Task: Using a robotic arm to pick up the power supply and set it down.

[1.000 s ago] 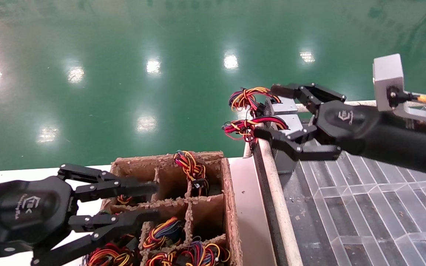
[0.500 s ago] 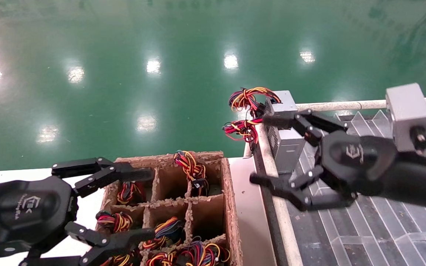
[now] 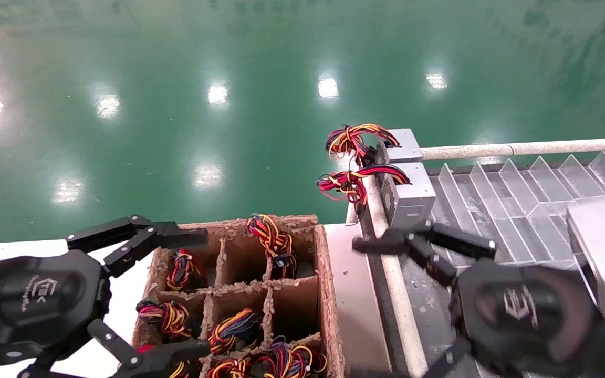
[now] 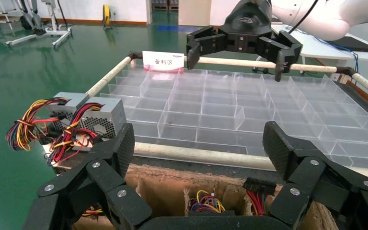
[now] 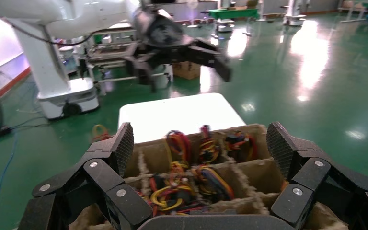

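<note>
Power supply [image 3: 413, 197] sits on end at the far corner of the clear divider tray [image 3: 518, 184], just beside a like grey box, red wires spilling outward over the rail. It looks stiff, fairly heavy and smooth-sided, best pinched across its flat metal faces, clear of the floppy wires. Right gripper [image 3: 402, 299] hangs spread and empty just short of it; left gripper [image 3: 176, 294] is spread over the cardboard crate [image 3: 329, 294].

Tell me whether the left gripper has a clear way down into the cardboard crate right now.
Probably yes: the left gripper hangs open over the cardboard crate, whose cells are open-topped; only wire bundles fill them.
</note>
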Available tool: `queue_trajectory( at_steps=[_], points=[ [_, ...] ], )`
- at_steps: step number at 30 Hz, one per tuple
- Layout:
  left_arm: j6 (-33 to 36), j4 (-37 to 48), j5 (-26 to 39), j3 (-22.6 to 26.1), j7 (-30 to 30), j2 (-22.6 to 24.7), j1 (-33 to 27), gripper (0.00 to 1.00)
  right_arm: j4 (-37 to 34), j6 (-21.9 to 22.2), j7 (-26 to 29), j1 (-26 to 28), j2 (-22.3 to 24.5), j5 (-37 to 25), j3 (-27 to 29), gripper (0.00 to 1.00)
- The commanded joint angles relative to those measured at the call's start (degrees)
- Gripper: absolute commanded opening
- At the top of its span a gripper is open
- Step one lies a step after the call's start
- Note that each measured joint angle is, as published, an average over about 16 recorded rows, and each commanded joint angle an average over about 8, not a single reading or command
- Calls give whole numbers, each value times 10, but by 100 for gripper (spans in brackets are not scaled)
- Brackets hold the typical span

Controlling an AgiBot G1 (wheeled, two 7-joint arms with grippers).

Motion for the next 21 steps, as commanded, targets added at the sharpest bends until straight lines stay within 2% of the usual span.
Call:
queue_trajectory(
  at_steps=[1, 21],
  points=[
    [0, 0, 0, 0, 0, 0, 0, 100, 18, 0, 6, -11, 5, 2, 6, 100],
    [0, 0, 0, 0, 0, 0, 0, 100, 8, 0, 3, -5, 2, 2, 3, 100]
  ],
)
